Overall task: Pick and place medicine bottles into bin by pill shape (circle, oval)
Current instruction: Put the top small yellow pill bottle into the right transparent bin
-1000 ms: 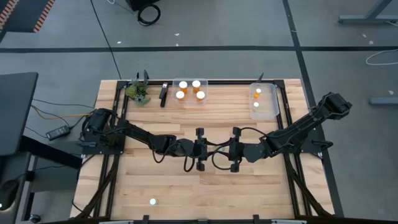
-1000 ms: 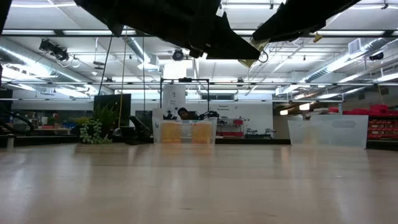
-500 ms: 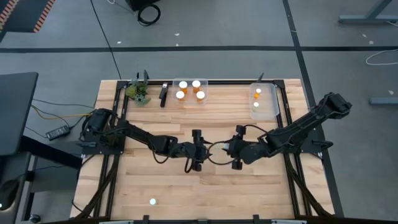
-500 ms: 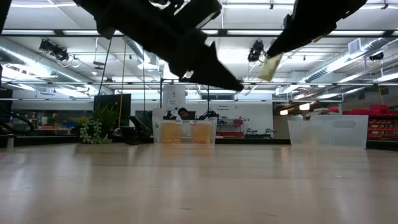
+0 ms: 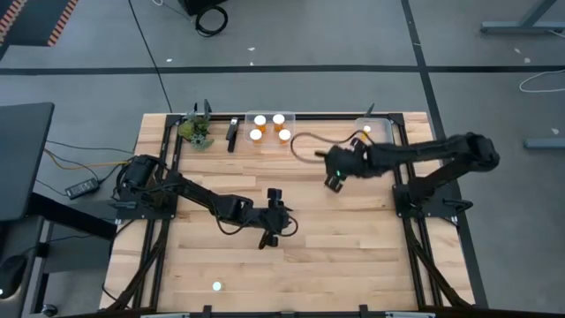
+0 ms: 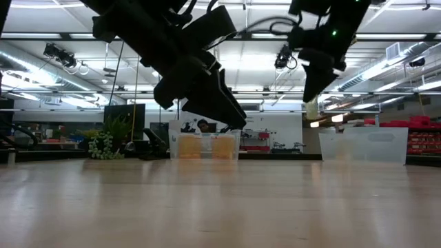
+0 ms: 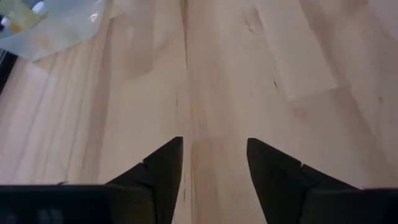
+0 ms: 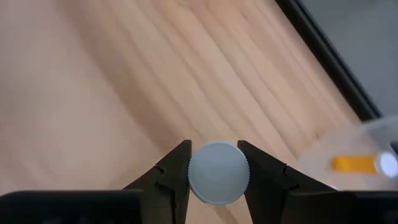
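Observation:
My right gripper [image 5: 334, 181] is shut on a medicine bottle, whose round white cap [image 8: 218, 172] shows between its fingers. It hangs over the table just short of the clear right bin [image 5: 386, 152], where a bottle [image 5: 367, 130] sits. In the low view the held bottle [image 6: 312, 109] shows below the fingers. My left gripper [image 5: 269, 231] is open and empty above the table's middle; its wrist view [image 7: 214, 168] shows bare wood between the fingers. The clear left bin [image 5: 269, 140] holds several bottles. One white cap [image 5: 216, 285] stands near the table's near edge. My right gripper pinches the bottle by the two opposite sides of its white cap [image 8: 194, 171], one finger on each side. The fingers come from above, pointing down. The bottle hangs upright below them, lifted clear of the table.
A small plant [image 5: 196, 131] and a dark object [image 5: 232, 134] stand at the far left, next to the left bin. An orange bottle [image 8: 354, 163] lies in the right bin. Black rails [image 5: 415, 256] run along the table's sides.
My right gripper has gone from the table's middle, where it faced my left gripper, toward the far right and the right bin, carrying the bottle clear of the table and turning as it went. My left gripper has drawn back a little toward the left and near edge.

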You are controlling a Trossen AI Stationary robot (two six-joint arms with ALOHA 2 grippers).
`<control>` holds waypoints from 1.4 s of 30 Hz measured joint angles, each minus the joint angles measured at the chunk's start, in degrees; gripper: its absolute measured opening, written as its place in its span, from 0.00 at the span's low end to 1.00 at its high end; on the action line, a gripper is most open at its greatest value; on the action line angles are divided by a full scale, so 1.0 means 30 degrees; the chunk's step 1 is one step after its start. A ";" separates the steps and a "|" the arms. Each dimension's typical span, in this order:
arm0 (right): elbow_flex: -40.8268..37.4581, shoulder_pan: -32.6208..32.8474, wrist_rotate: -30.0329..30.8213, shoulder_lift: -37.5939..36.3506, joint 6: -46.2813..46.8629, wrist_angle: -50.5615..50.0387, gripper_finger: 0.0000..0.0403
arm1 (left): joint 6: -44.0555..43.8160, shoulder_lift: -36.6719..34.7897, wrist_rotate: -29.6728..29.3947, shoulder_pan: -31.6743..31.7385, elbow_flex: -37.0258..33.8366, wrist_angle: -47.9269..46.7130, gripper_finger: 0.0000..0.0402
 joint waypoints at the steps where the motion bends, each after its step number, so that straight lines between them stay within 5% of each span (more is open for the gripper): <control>1: 0.0000 -0.0792 -0.0382 0.0000 -0.0152 -0.0055 0.32 | 0.0406 0.0000 -0.0007 0.0000 0.0000 -0.0092 0.46; 14: 0.0007 -0.8743 -0.2234 -0.0138 -0.0870 -0.2453 0.33 | 0.2644 -0.0007 -0.0021 0.0536 0.0000 0.0151 0.37; 31: -0.0012 -1.3765 -0.2548 -0.0138 -0.1609 -0.3009 0.33 | 0.4112 -0.0007 -0.0007 0.1942 0.0000 -0.0032 0.30; 42: -0.2824 -1.6075 -0.3747 -0.0138 -0.2165 0.0284 0.33 | 0.4183 -0.0007 0.0379 0.2091 0.0000 0.0024 0.29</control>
